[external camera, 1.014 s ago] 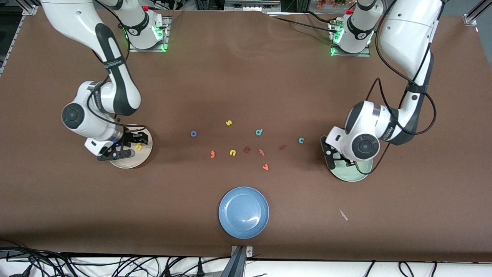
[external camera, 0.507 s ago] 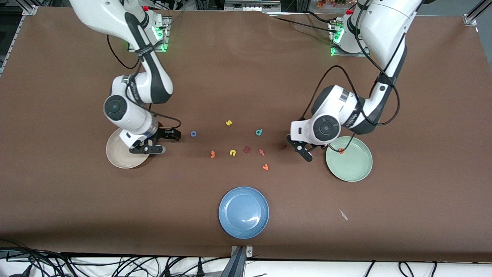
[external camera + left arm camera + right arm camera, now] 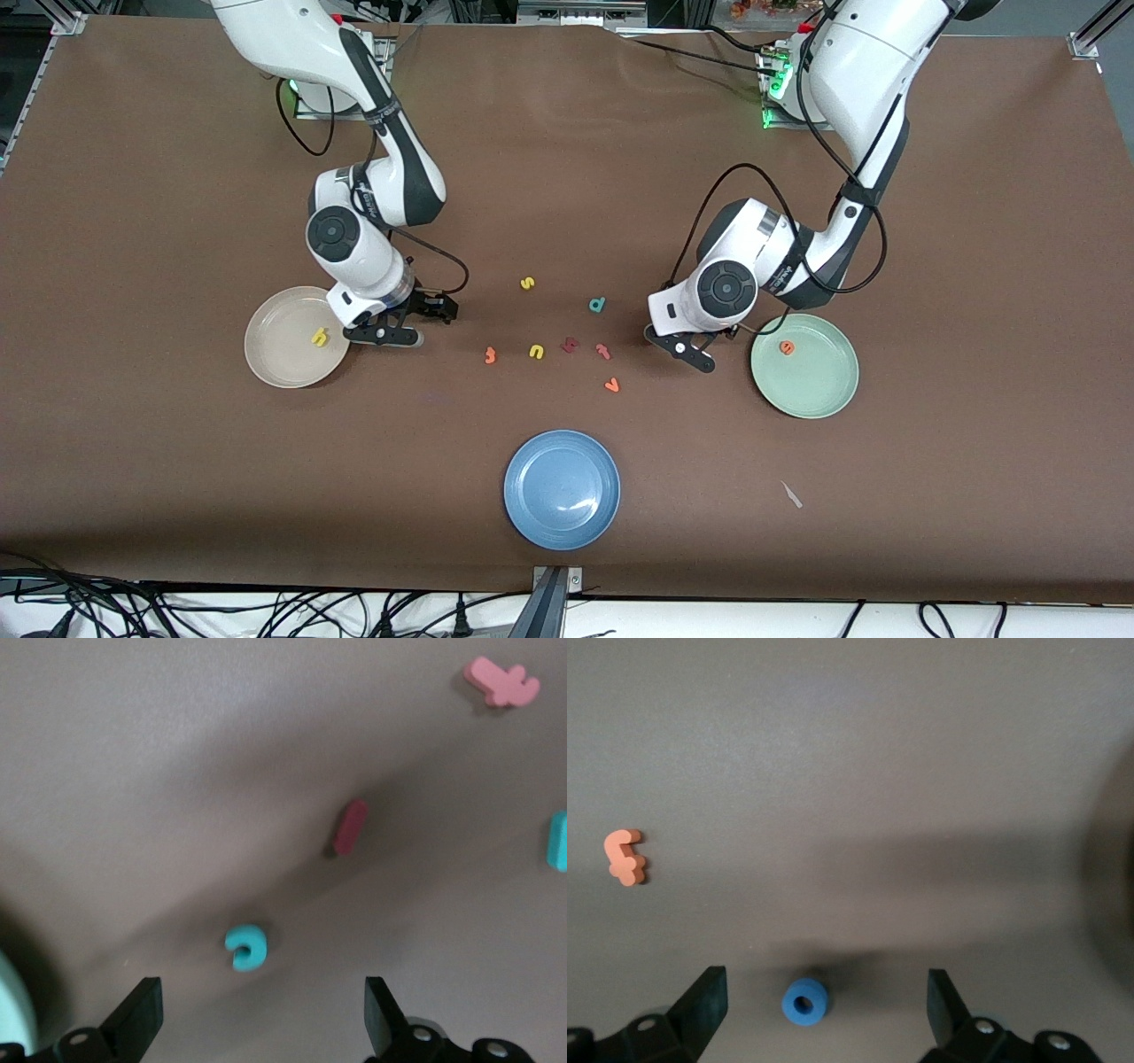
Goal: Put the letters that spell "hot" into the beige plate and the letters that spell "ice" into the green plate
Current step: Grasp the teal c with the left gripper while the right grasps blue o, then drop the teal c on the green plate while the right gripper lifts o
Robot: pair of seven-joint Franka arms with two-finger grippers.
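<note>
The beige plate (image 3: 275, 359) holds the yellow "h" (image 3: 320, 336). The green plate (image 3: 819, 390) holds the orange "e" (image 3: 786, 347). My right gripper (image 3: 416, 322) hangs open beside the beige plate, and the blue "o" (image 3: 804, 1002) lies on the table between its fingers (image 3: 706, 997). The orange "t" (image 3: 490, 355) lies toward the middle. My left gripper (image 3: 678, 346) hangs open beside the green plate, over the teal "c" (image 3: 245, 948), with the dark red "i" (image 3: 350, 827) just past it. In the front view the hands hide the "o", "c" and "i".
Other loose letters lie mid-table: yellow "s" (image 3: 527, 283), teal "d" (image 3: 597, 305), yellow "n" (image 3: 536, 352), a dark red letter (image 3: 570, 344), pink "t" (image 3: 603, 351), orange "v" (image 3: 611, 385). A blue plate (image 3: 562, 489) sits nearer the front camera.
Both grippers left their plates and moved toward the middle letters. The "h" stays in the beige plate and the "e" in the green plate. The right gripper opened fully.
</note>
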